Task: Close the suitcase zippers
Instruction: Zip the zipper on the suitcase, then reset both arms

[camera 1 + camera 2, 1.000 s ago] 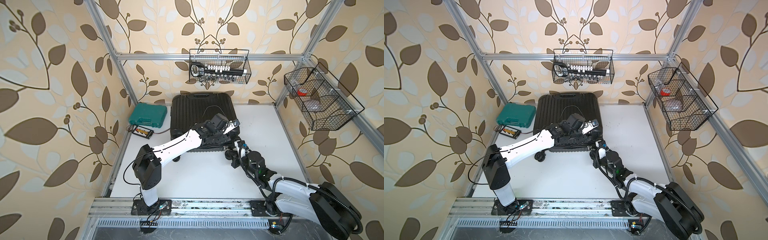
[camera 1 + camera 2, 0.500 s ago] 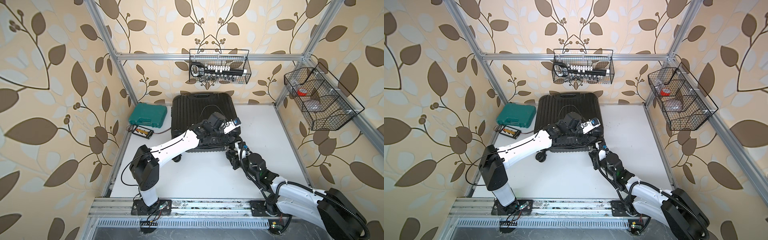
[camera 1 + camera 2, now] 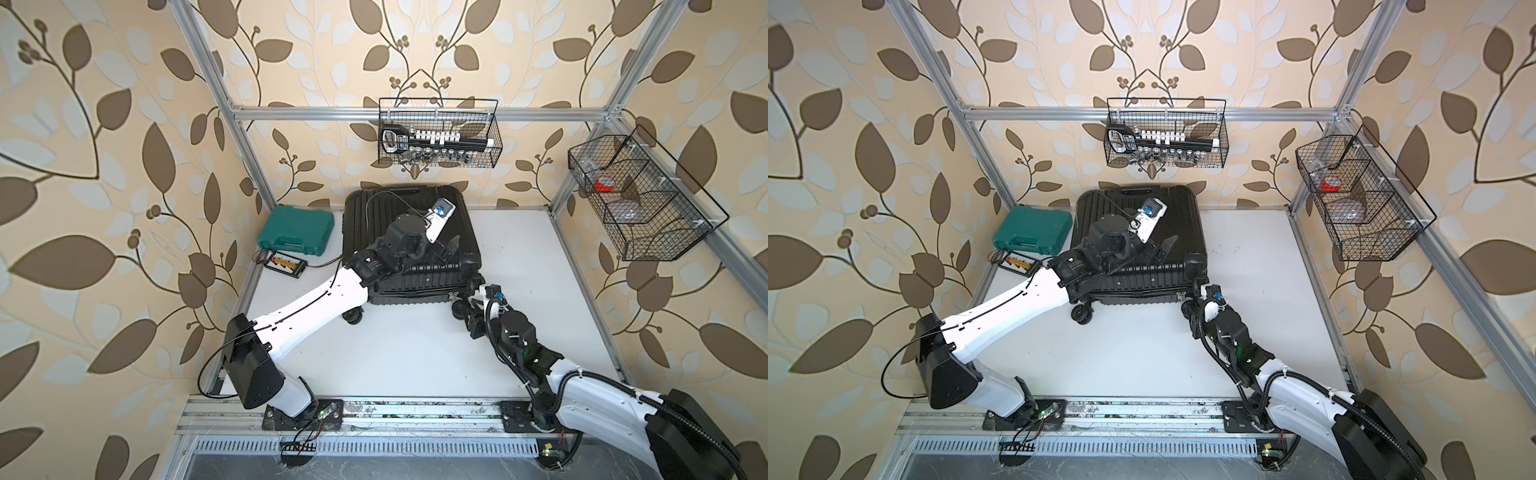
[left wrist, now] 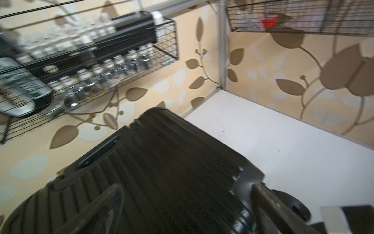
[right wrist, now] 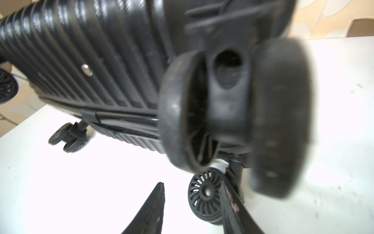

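My left gripper [image 3: 451,248] hangs over the ribbed top of the suitcase [image 3: 419,282], jaws spread wide and holding nothing. In the left wrist view my fingers [image 4: 105,204] frame the black shell beneath them, with the recessed handle [image 4: 99,154] beyond their tips. I cannot tell whether they touch the shell. My right gripper [image 5: 192,184] sits low over the white table [image 3: 415,353] at the near right corner of the suitcase, which lies flat. Its jaws are parted with nothing between them. Just ahead of the tips stands a small spoked wheel [image 5: 205,194], and above that a large blurred caster [image 5: 232,101] fills the view close to the camera. The zipper track [image 5: 125,119] runs along the seam between the two shell halves, ahead of these jaws and off to one side, well clear of both fingers. I cannot make out whether that stretch is zipped.
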Controlling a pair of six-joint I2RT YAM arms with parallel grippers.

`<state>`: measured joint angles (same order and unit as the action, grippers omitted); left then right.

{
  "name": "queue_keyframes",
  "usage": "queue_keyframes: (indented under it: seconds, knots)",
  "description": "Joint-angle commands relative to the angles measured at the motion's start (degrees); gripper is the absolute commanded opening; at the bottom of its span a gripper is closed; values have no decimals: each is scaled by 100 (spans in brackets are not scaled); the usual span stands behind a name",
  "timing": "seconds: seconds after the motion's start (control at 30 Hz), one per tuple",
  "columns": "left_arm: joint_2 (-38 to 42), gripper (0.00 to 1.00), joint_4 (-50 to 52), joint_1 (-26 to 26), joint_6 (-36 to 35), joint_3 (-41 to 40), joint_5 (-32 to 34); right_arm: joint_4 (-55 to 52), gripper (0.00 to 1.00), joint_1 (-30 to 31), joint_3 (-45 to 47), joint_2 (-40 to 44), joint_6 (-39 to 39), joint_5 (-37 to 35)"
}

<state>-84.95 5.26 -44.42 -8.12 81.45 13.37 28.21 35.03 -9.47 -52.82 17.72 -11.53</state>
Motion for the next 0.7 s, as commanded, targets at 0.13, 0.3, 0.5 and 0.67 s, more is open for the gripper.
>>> queue_keyframes:
  seconds: [0.13, 0.3, 0.5, 0.67]
  knots:
    - [1255, 99, 620, 1290, 2402, -699, 1240, -323, 44, -3, 129, 236, 453, -986]
    - [1937, 99, 947, 2178, 2970, -1379, 1356, -610, 46, -34, 43, 319, 657, -1475]
    - [2570, 99, 1279, 3133, 3492, -2052, 1539, -874, 50, -408, -85, 478, 776, -1710]
    - [2927, 99, 1367, 3495, 3704, -2703, 2077, -824, 49, -866, -103, 563, 754, -1554]
